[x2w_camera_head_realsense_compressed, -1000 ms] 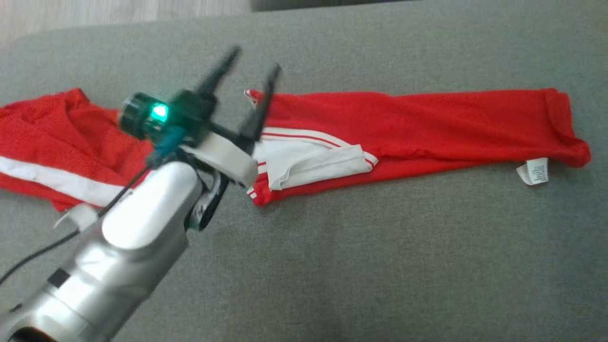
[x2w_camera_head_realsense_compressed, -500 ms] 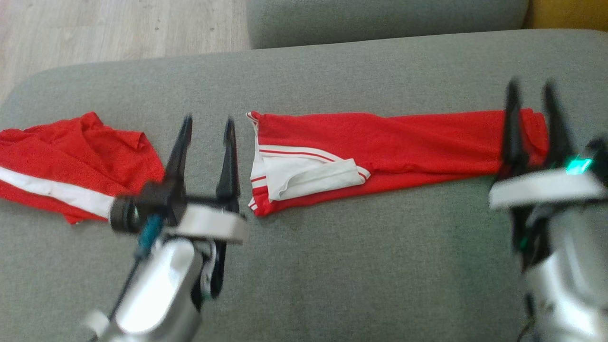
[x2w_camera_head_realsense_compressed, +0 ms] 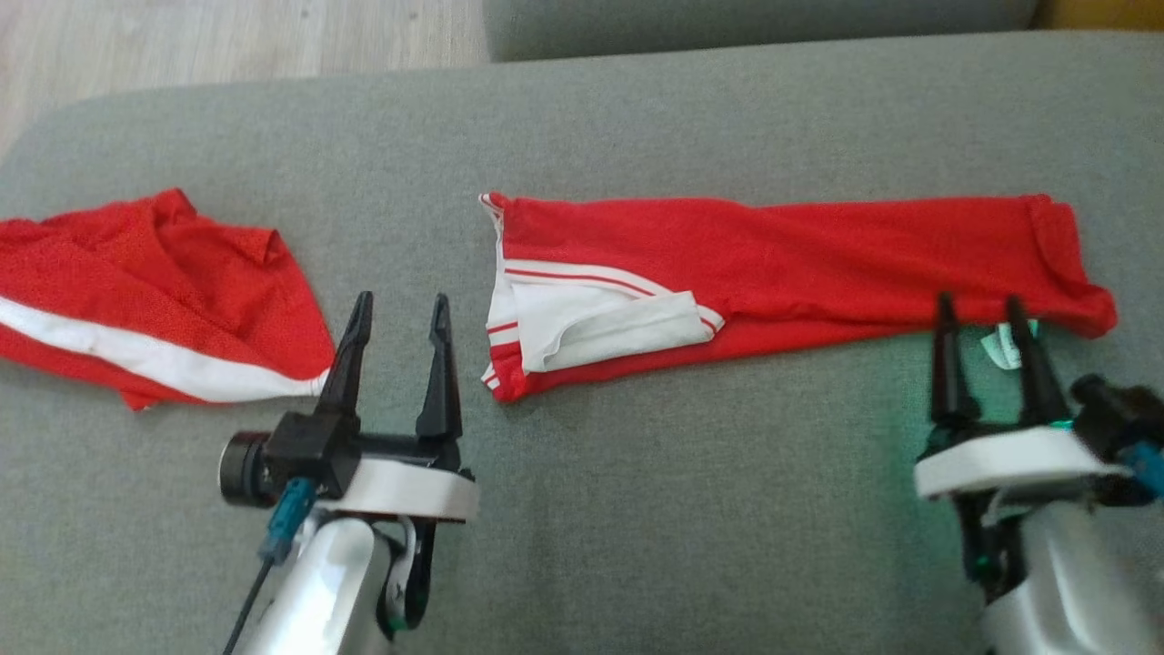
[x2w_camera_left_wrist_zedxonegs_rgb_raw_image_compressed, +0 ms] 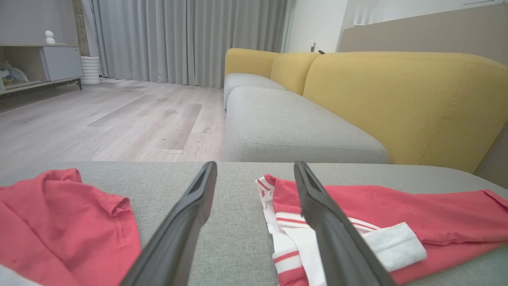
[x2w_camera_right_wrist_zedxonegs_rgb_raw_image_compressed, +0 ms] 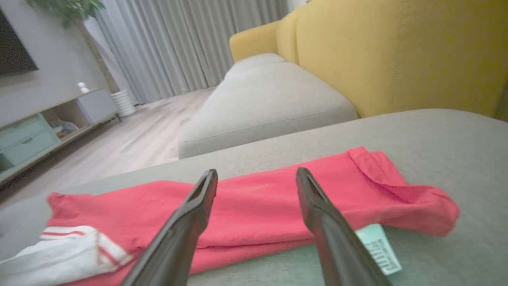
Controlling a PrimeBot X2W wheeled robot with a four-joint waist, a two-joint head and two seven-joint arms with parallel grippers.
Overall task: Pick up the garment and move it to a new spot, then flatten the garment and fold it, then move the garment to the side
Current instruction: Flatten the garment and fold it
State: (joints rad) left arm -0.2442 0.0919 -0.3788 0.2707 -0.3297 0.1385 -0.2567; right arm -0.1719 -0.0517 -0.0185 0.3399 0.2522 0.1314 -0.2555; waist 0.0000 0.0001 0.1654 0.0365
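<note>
Across the middle of the grey sofa seat, from the centre out toward three o'clock, lies the garment, a long red strip folded flat. Its white panel with red stripes is turned up at the nine o'clock end, and a thicker hem closes the three o'clock end. A small pale label pokes out from under its near edge, close to that hem. My right tool sits at about four o'clock, fingers spread wide with nothing between them and pointing toward twelve. Its tips are over the garment's near edge and the label is just beside one finger; I cannot tell whether they touch the cloth. My left tool sits at seven o'clock, likewise spread and empty. It is over the bare grey fabric in the gap between the garment's striped end and a second red piece. That piece lies rumpled at nine o'clock, with a white band across it. Past the seat, pale wood floor shows at eleven o'clock, another grey seat at twelve, and a yellow backrest beside it.
</note>
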